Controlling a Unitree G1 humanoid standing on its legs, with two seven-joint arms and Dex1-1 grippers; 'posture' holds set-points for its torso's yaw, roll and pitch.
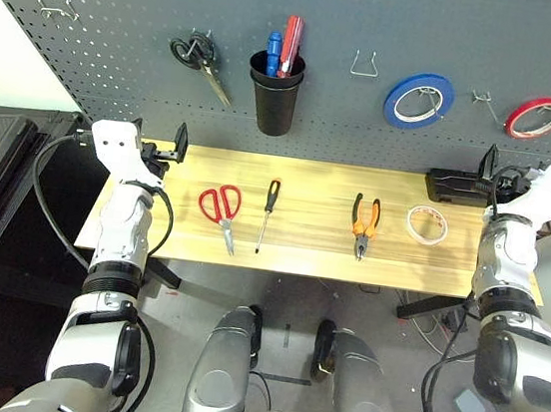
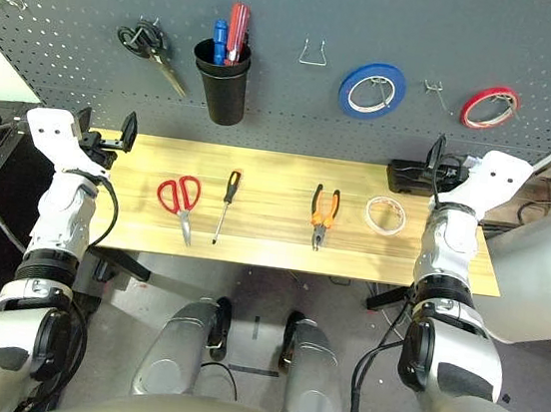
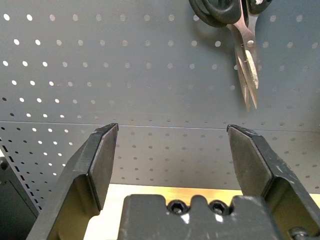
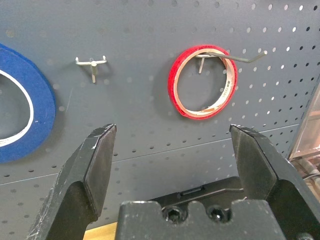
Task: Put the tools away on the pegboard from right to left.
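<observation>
the whitish tape roll, first in a right-to-left order, lies flat on the table just inward of the right gripper, which hovers wide open and empty, nearer than the equally open, empty left gripper.

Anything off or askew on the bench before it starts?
Nothing stands out. Scissors, screwdriver, pliers and tape roll lie apart in a tidy row on the table; nothing spilled or visibly damaged.

I see four tools in a row on the desk: red-handled scissors, screwdriver, pliers (handles toward pegboard), whitish tape roll flat.
</observation>
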